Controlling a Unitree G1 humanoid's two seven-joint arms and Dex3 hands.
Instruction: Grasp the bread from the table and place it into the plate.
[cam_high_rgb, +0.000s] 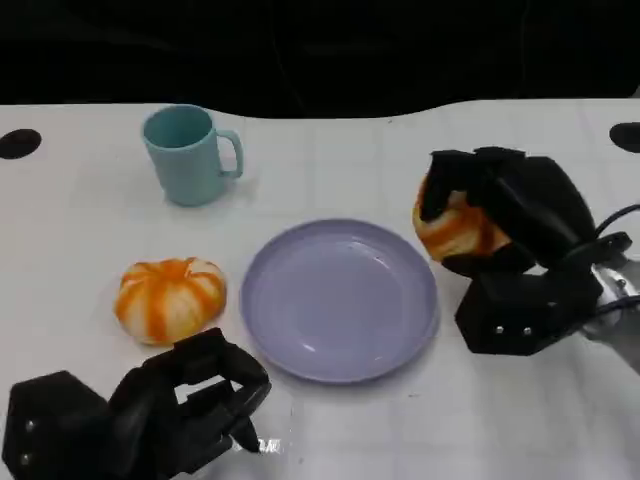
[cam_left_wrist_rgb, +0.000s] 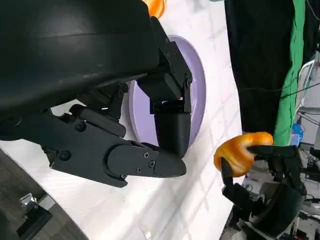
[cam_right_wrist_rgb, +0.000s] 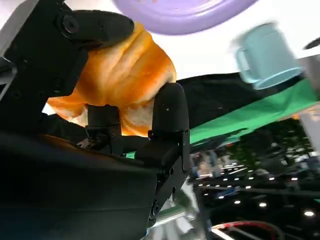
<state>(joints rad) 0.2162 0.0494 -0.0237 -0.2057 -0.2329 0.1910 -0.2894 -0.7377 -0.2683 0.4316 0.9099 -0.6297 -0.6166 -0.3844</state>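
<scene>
My right hand (cam_high_rgb: 515, 215) grips the bread (cam_high_rgb: 452, 232), a golden-brown roll, just past the right rim of the lilac plate (cam_high_rgb: 340, 300). The right wrist view has the roll (cam_right_wrist_rgb: 125, 75) wedged between the black fingers (cam_right_wrist_rgb: 167, 117), with the plate (cam_right_wrist_rgb: 185, 12) beyond it. From the left wrist view, the bread (cam_left_wrist_rgb: 240, 150) sits in that hand (cam_left_wrist_rgb: 272, 197), raised off the table beside the plate (cam_left_wrist_rgb: 197, 95). Near the front left edge, my left hand (cam_high_rgb: 150, 410) rests with its fingers (cam_left_wrist_rgb: 145, 162) curled in and holding nothing.
An orange-and-white striped pumpkin-shaped piece (cam_high_rgb: 170, 297) lies left of the plate, right above my left hand. A teal mug (cam_high_rgb: 188, 153) stands at the back left, and it also shows in the right wrist view (cam_right_wrist_rgb: 262, 55). A black backdrop runs behind the white table.
</scene>
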